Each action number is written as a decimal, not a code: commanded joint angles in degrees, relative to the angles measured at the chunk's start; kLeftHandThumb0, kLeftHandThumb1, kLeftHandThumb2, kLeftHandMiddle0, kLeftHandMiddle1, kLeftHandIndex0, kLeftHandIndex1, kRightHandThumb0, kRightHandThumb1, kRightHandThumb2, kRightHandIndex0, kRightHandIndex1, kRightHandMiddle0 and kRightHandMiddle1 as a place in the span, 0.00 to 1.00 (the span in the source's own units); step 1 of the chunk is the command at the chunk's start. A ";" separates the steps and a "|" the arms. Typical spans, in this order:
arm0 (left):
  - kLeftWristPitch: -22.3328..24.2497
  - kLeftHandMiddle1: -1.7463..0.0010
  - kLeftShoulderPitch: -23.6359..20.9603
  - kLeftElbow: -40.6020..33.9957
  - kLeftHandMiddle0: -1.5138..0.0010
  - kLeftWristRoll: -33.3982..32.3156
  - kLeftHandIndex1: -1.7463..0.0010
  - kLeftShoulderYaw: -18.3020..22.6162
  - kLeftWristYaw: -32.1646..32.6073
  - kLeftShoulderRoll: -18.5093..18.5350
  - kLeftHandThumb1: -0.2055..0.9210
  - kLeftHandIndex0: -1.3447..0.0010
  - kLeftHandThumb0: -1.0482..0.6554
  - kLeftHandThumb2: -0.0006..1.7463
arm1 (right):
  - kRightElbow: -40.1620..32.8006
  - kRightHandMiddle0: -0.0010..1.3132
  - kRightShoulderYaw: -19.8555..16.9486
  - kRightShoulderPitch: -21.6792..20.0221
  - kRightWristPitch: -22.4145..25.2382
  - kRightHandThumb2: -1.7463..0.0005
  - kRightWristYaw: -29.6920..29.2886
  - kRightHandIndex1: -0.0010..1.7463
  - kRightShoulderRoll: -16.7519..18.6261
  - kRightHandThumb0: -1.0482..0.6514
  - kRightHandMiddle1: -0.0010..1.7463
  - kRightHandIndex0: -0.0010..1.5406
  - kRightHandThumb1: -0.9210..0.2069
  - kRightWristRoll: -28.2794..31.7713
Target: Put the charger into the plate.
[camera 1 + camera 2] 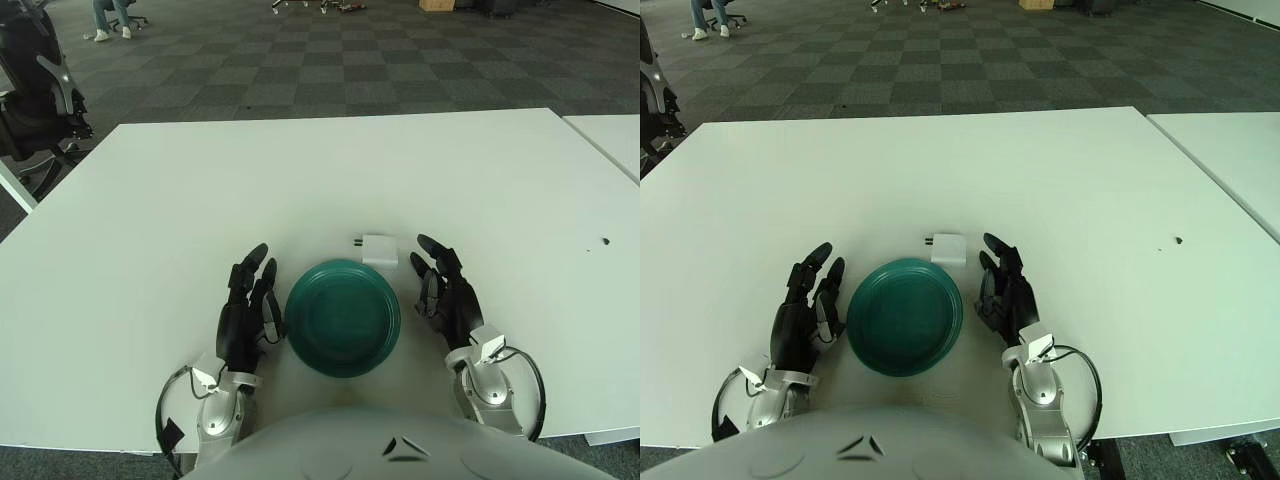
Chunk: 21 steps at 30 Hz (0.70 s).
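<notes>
glossy teal plate point(343, 317), matt white table point(300, 180).

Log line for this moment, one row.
small white charger: on table, beyond round green plate rim | plate: empty | left hand: open, left of plate | right hand: open, right of plate

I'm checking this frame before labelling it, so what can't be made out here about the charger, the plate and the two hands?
- Charger: the near edge meets the plate rim in both eye views; touching or apart is unclear. Its prongs are too small to count.
- Left hand and right hand: palms face down, so their undersides are hidden.
- Both forearms: cut off by the robot's own body at the bottom edge.
</notes>
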 commanded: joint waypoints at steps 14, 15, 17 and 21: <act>1.04 1.00 -1.96 5.66 0.76 1.30 0.59 -0.71 0.78 -1.60 1.00 1.00 0.07 0.55 | 3.02 0.00 -5.33 -2.97 10.04 0.48 1.08 0.01 -2.23 0.20 0.40 0.22 0.00 3.88; 0.99 1.00 -2.08 5.83 0.76 1.32 0.59 -0.77 0.74 -1.69 1.00 1.00 0.07 0.55 | 1.45 0.00 -5.73 -3.66 11.04 0.48 1.22 0.01 -2.59 0.21 0.41 0.22 0.00 4.07; 1.01 1.00 -2.30 6.09 0.76 1.33 0.59 -0.88 0.77 -1.90 1.00 1.00 0.07 0.55 | -1.07 0.00 -6.58 -4.62 13.21 0.48 1.40 0.01 -3.30 0.21 0.43 0.23 0.00 4.51; 0.89 1.00 -2.81 6.65 0.77 1.58 0.59 -1.02 1.30 -2.34 1.00 1.00 0.07 0.55 | -2.72 0.01 -8.96 -7.66 16.79 0.49 1.29 0.01 -5.01 0.21 0.45 0.24 0.00 5.32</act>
